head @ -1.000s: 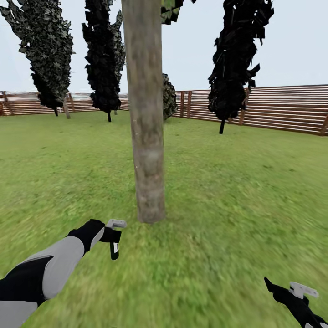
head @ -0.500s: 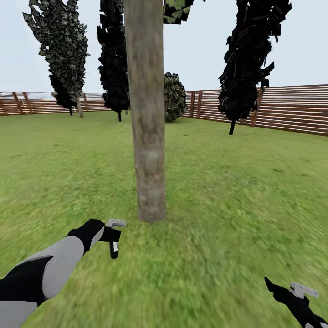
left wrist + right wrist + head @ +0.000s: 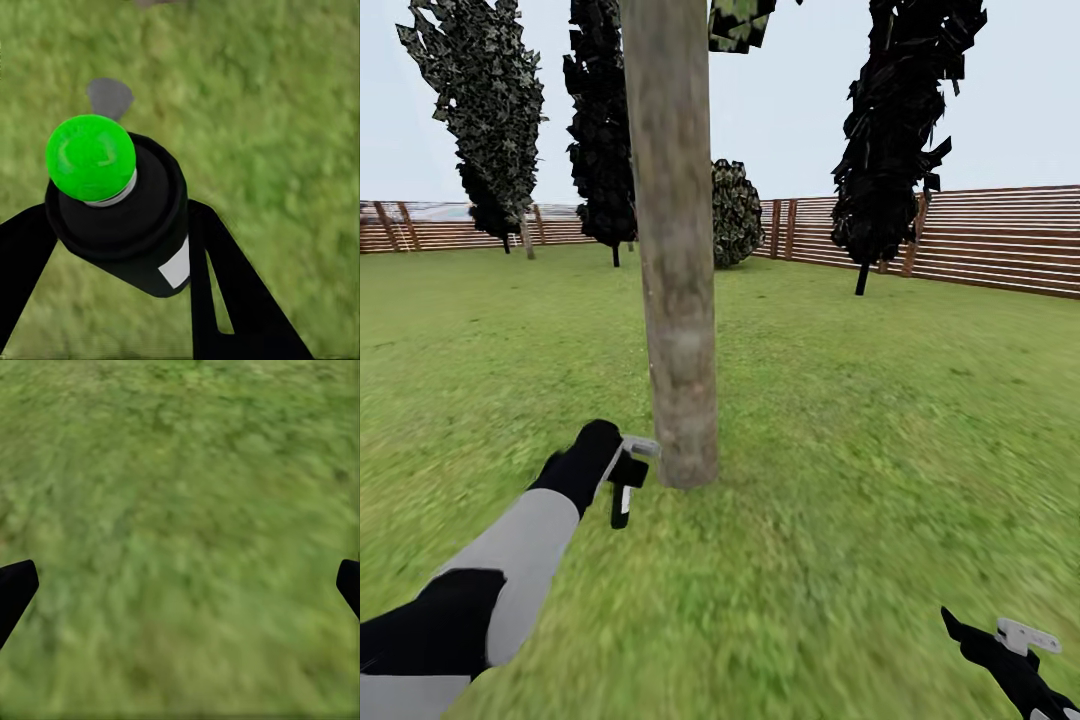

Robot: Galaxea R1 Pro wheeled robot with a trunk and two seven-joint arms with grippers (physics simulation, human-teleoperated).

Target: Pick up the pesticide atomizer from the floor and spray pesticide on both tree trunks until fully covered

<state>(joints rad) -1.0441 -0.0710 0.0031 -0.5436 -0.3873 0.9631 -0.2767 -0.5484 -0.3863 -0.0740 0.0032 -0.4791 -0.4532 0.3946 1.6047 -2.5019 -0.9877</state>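
A thick mottled grey-brown tree trunk (image 3: 678, 300) rises from the grass (image 3: 860, 450) just ahead. My left gripper (image 3: 628, 472) sits close to the trunk's base on its left side, shut on the pesticide atomizer (image 3: 621, 499), a small dark sprayer that hangs down from the fingers. In the left wrist view the atomizer (image 3: 127, 217) is a black can with a bright green round tip (image 3: 90, 156), clamped between the black fingers (image 3: 225, 292) of the left gripper (image 3: 120, 251). My right gripper (image 3: 1005, 642) is low over the grass at the right, open with nothing between its fingers (image 3: 15, 589).
Dark narrow cypress-like trees (image 3: 900, 130) and a round dark bush (image 3: 735, 212) stand behind the trunk. A brown slat fence (image 3: 980, 238) rings the lawn. A thin pale trunk (image 3: 526, 240) shows far off by the fence at the left.
My left arm has moved forward and up, bringing the atomizer close beside the trunk's base. The view has shifted slightly sideways. The right gripper has kept its place.
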